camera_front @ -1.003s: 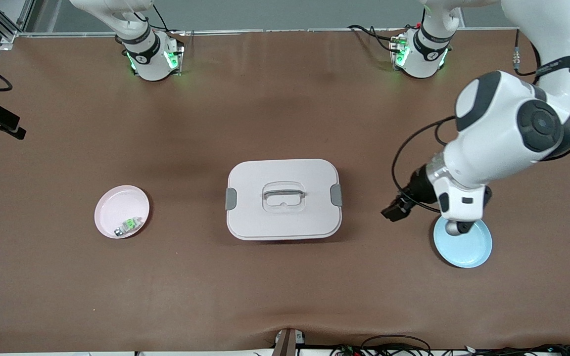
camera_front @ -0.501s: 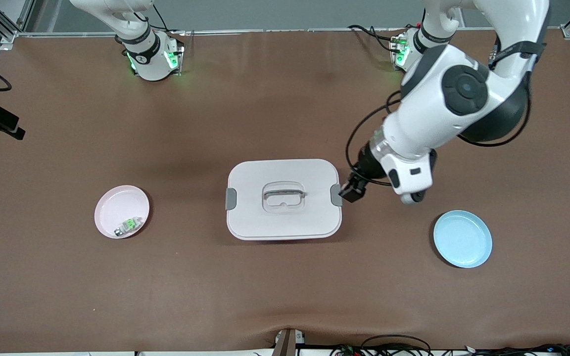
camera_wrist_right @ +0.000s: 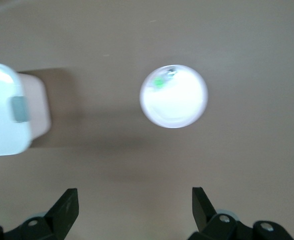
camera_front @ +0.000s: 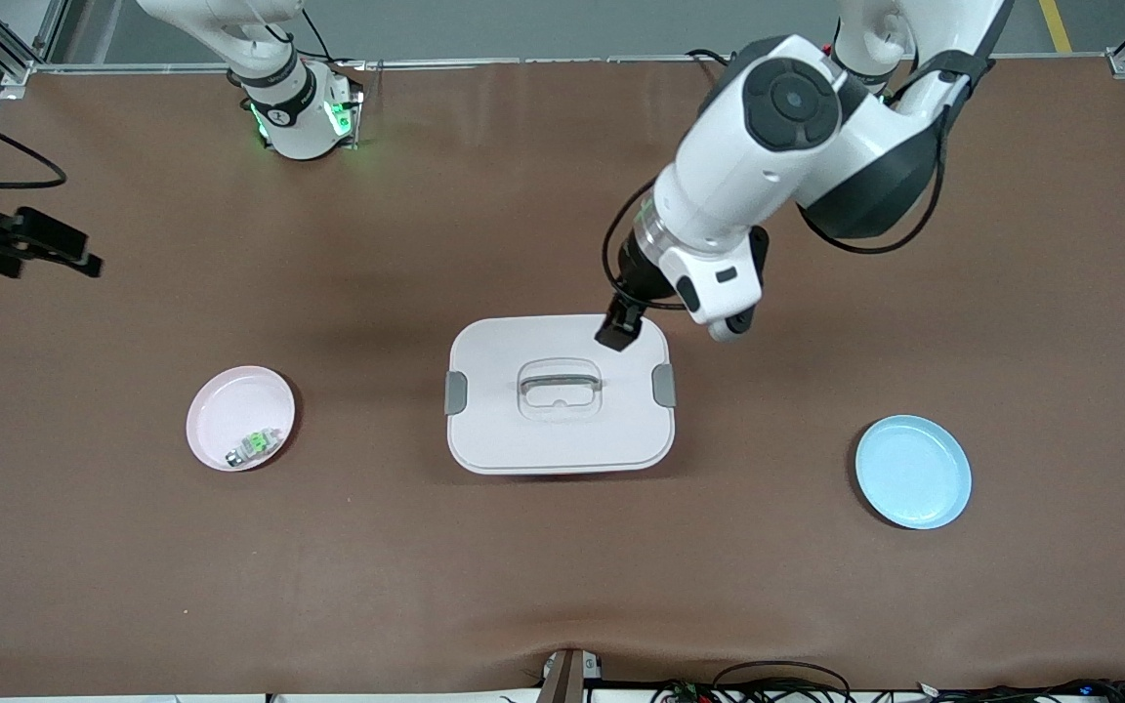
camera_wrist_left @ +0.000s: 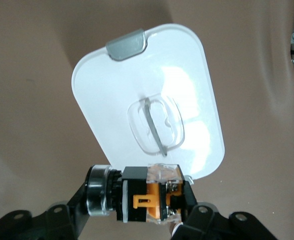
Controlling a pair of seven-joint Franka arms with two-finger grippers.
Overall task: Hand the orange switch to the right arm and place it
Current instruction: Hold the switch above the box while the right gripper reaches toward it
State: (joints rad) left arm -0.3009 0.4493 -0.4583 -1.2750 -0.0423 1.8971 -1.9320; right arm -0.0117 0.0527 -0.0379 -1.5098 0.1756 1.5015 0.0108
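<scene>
Since leaving the blue plate point(camera_front: 913, 484) at 4 o'clock, left gripper point(camera_front: 615, 335), clamped on orange switch point(camera_wrist_left: 154, 200), hangs over the white box point(camera_front: 560, 394); right gripper point(camera_wrist_right: 134, 202), fingers apart, moves toward the pink plate.

Counts: 2 robot arms, left arm point(camera_front: 768, 127) and right arm point(camera_front: 270, 68), w/ 1 gripper each = 2, left gripper point(camera_wrist_left: 152, 202) and right gripper point(camera_wrist_right: 134, 207). 2 small plates: 1 pink plate point(camera_front: 221, 400), 1 blue plate point(camera_front: 914, 474). 1 white lidded box point(camera_front: 560, 430) w/ 2 grey clips. 2 small components: 1 orange switch point(camera_wrist_left: 149, 200), 1 green-and-silver component point(camera_front: 252, 446). 1 brown counter point(camera_front: 562, 566).
</scene>
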